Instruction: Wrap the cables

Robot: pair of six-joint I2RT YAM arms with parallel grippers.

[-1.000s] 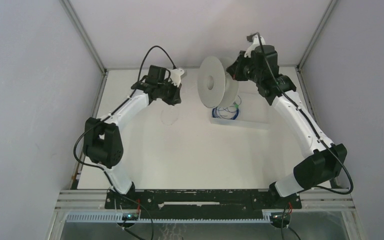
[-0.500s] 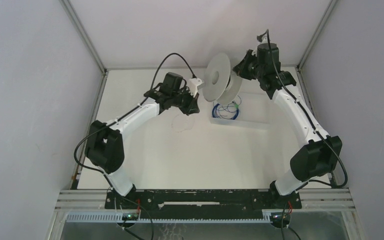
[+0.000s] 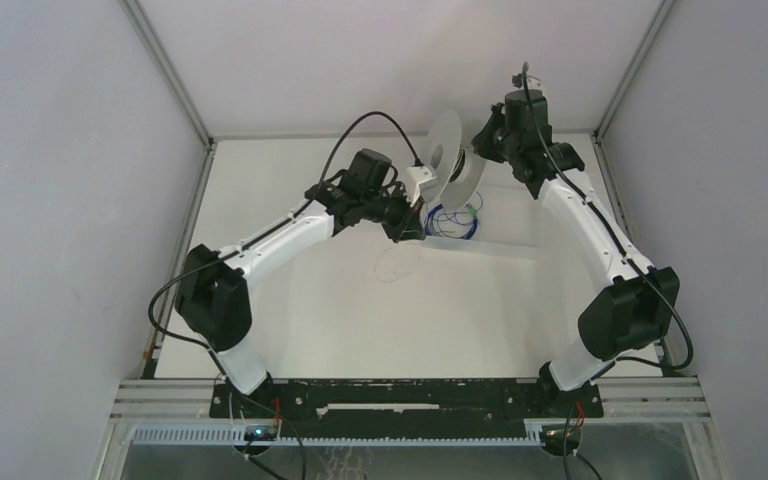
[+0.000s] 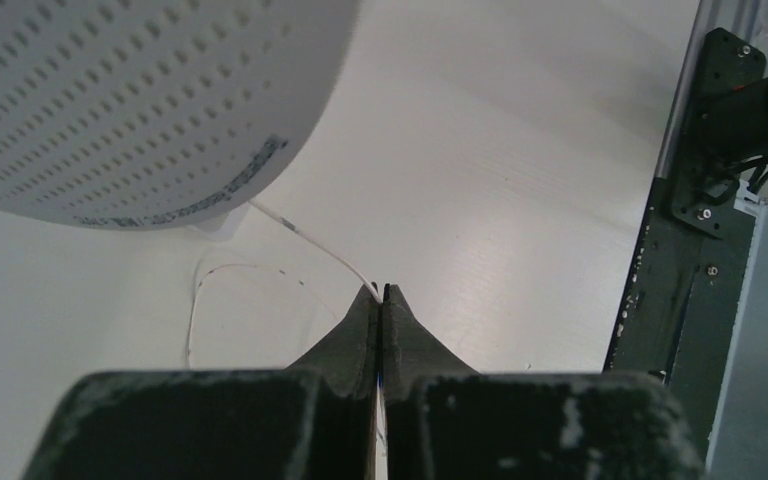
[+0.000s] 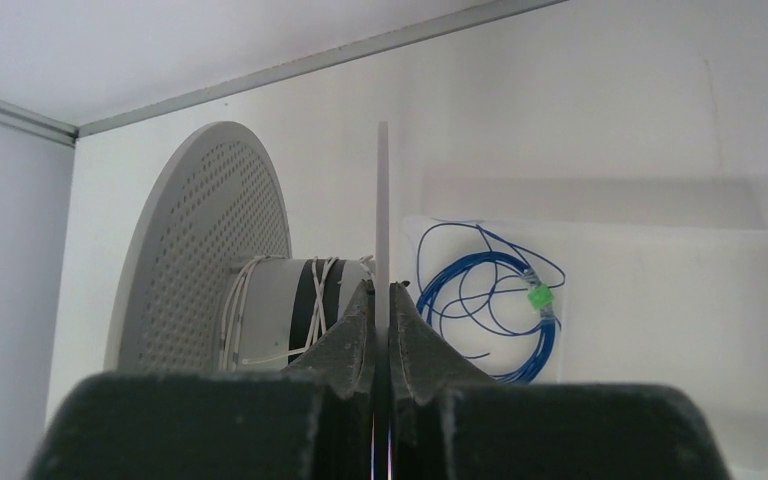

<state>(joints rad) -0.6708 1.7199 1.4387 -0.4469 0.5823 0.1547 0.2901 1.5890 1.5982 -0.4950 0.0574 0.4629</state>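
A grey spool [image 3: 450, 160] with perforated flanges is held off the table at the back, nearly edge-on. My right gripper [image 3: 479, 143] is shut on its near flange [image 5: 382, 200]; pale cable turns [image 5: 240, 305] sit wound on the hub. My left gripper [image 3: 410, 228] is just left of and below the spool, shut on the thin pale cable [image 4: 310, 245], which runs from under the flange [image 4: 130, 100] to my fingertips [image 4: 381, 292]. Loose faint loops of the cable lie on the table [image 3: 398, 263], and show in the left wrist view [image 4: 200, 300].
A coil of blue wire [image 3: 455, 220] with a green tag [image 5: 538, 296] lies in a clear tray [image 3: 505, 243] under the spool. Metal frame posts [image 3: 170, 70] and grey walls bound the table. The black base rail [image 4: 700, 250] shows at the near edge.
My left arm has swung right and forward to the spool, carrying the cable and its loops along. My right gripper has turned the spool a little further towards edge-on.
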